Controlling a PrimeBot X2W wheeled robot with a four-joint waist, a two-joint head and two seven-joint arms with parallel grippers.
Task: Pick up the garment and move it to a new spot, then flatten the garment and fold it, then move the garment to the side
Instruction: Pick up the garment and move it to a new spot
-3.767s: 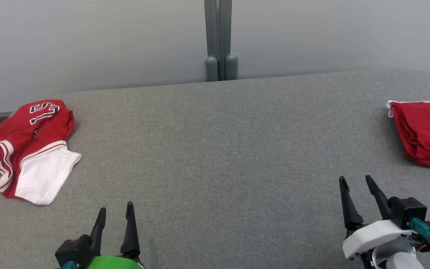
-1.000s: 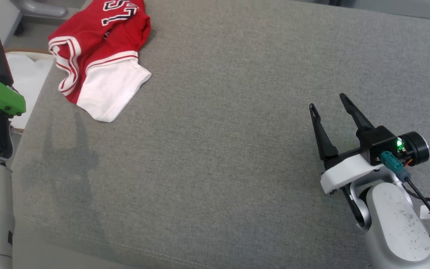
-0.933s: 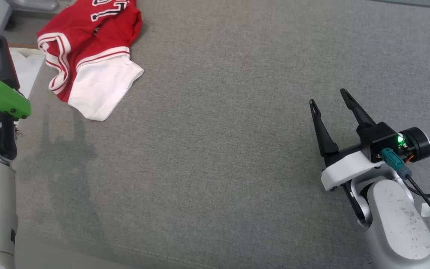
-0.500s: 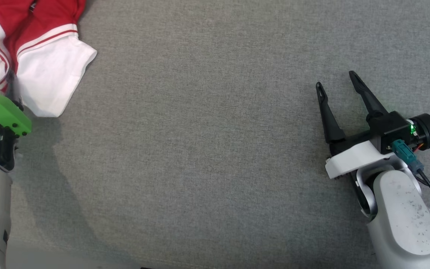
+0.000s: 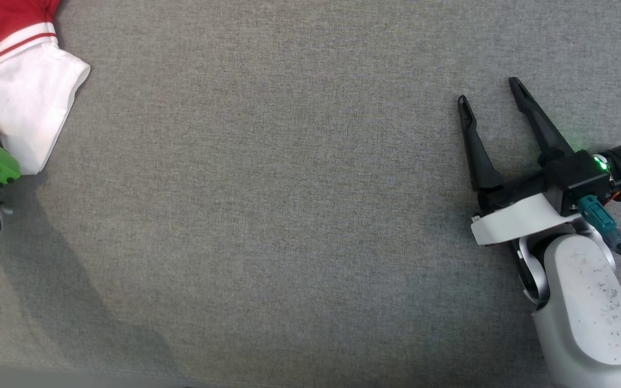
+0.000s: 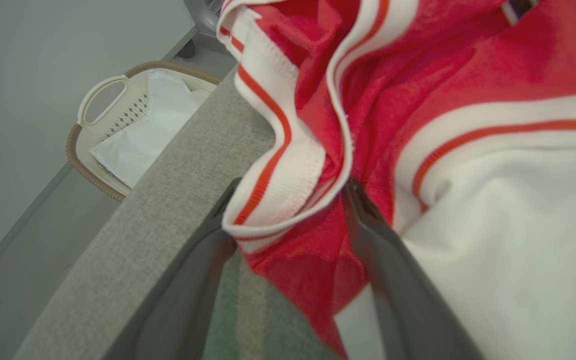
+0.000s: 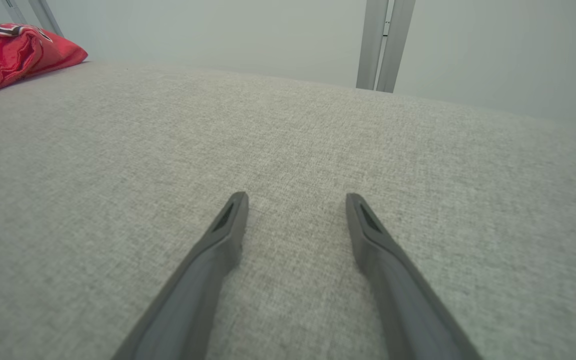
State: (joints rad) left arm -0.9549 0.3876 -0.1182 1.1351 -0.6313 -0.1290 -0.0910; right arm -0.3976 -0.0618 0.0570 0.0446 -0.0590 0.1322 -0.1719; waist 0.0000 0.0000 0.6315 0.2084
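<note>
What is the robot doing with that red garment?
The left gripper is at the red and white garment on the left of the grey surface, its open fingers either side of a striped hem, not yet closed. The right gripper is open above the surface, away from the garment. A basket sits on the floor beside the surface.

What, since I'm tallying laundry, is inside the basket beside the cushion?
White cloth lies in the basket; anything beneath is covered, and the grey cushion hides the basket's near side.
</note>
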